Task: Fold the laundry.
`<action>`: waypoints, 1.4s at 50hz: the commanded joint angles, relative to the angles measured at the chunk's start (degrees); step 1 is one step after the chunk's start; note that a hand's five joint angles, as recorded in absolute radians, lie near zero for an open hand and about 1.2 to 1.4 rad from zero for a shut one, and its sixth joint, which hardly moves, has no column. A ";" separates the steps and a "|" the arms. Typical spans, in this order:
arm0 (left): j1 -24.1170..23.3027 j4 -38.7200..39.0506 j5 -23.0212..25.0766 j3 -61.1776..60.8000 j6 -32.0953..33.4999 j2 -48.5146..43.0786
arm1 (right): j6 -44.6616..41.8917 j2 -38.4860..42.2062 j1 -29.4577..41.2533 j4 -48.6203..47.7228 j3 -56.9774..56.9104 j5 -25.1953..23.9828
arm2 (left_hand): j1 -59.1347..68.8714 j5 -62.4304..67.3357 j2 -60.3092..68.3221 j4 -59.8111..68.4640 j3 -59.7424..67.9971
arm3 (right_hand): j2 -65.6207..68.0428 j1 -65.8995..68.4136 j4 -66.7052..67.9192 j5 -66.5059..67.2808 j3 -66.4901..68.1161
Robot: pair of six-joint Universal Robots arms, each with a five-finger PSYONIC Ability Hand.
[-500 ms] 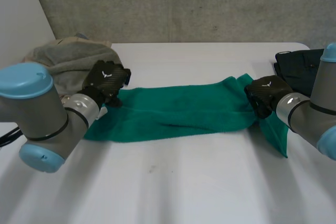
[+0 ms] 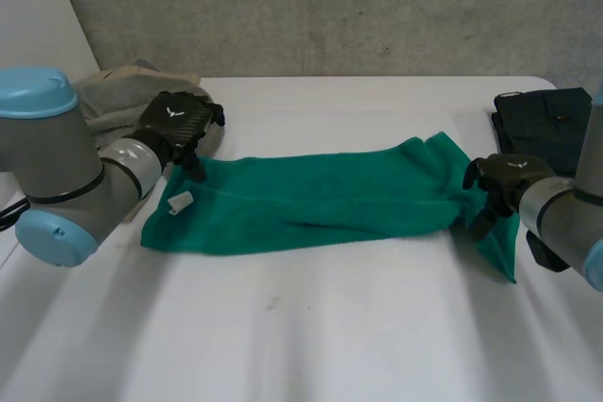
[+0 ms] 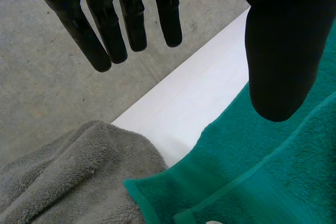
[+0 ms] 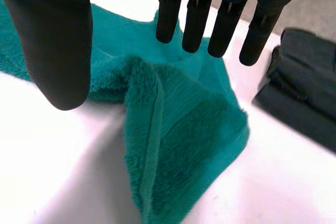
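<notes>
A green towel [image 2: 311, 200] lies stretched across the middle of the white table [image 2: 311, 336], folded lengthwise, with a small white tag [image 2: 178, 202] near its left end. My left hand [image 2: 179, 124] hovers above the towel's far left corner [image 3: 173, 192], fingers [image 3: 105, 30] straight and apart from the thumb, holding nothing. At the towel's bunched right end [image 4: 168, 145] my right hand [image 2: 504, 181] is raised just above the cloth, its fingers [image 4: 210, 14] straight and empty. That end droops in a fold toward the table's front.
A grey towel heap [image 2: 118, 96] sits at the back left, touching the green towel's corner [image 3: 68, 177]. Dark folded clothing [image 2: 542, 115] lies at the back right, close to my right hand [image 4: 302, 93]. A concrete wall stands behind the table.
Both hands have let go of the towel's ends and drawn outward. The left end has dropped flat, baring the white tag.
</notes>
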 commanded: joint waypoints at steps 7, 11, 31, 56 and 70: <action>0.09 0.67 0.26 0.54 -1.08 -0.86 | 2.76 7.47 1.03 -4.13 -3.75 -1.94 | -3.26 -1.48 -2.72 -1.75 -2.85 | 51.29 50.78 51.03 52.92 51.07; -0.18 0.41 0.26 2.56 -0.90 -2.80 | 0.31 3.00 3.84 -3.34 -4.63 -4.83 | -5.28 -3.49 -4.74 -3.77 -4.86 | 51.29 50.78 51.03 52.92 51.07; -3.87 -16.20 2.90 18.03 4.02 -16.77 | -8.58 -24.36 5.70 4.40 -6.57 -26.20 | 4.11 5.90 4.65 5.62 4.53 | 51.29 50.78 51.03 52.92 51.07; -6.77 3.40 -10.29 31.66 -5.73 -2.45 | -10.60 -1.59 5.86 -2.74 -26.96 -10.11 | 46.45 48.23 46.98 47.95 46.86 | 51.29 50.78 51.03 52.92 51.07; -7.12 -15.41 -1.59 24.71 -6.26 -12.37 | -8.15 -17.48 9.03 -4.65 -16.32 -19.78 | -11.18 -9.40 -10.64 -9.67 -10.77 | 51.29 50.78 51.03 52.92 51.07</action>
